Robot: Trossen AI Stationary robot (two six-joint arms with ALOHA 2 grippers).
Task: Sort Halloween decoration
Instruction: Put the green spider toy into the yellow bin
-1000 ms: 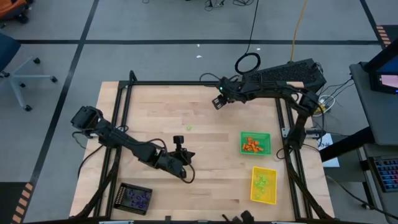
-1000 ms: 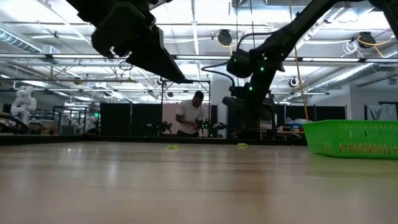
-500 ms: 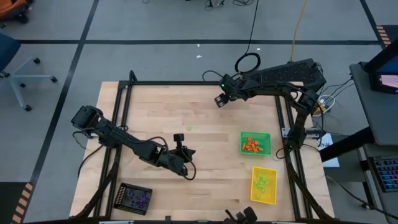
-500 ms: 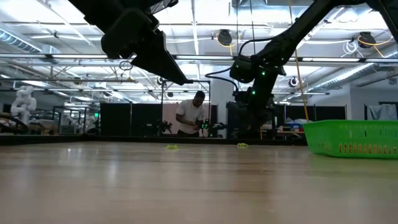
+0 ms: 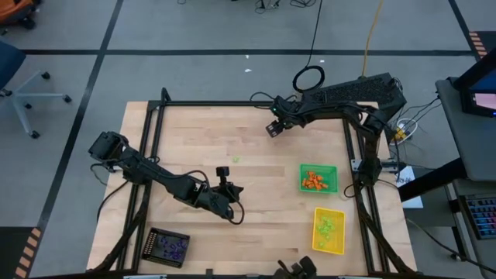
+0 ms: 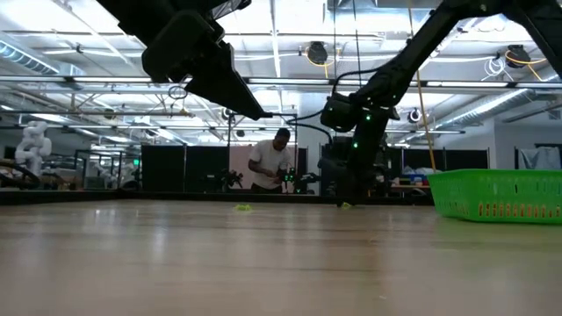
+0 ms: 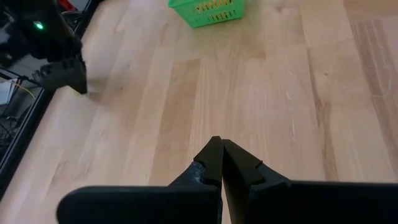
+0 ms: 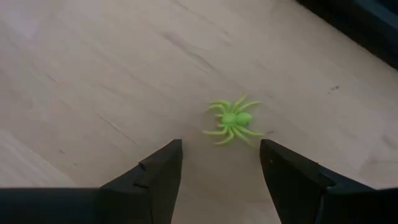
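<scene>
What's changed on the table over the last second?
The right gripper has come down toward the tabletop near the far edge and opened wider, now straddling a lime green spider without gripping it. The left gripper stayed shut and raised mid-table; the three trays are unmoved.

Left tool [image 7: 221, 163] closed over bare wood table [image 7: 261, 93]; green tray [image 7: 207, 11] far off.

Robotics lab: open hall w/ ceiling strip lights [image 6: 105, 81], other robot rigs, person [image 6: 266, 162] at bench.
</scene>
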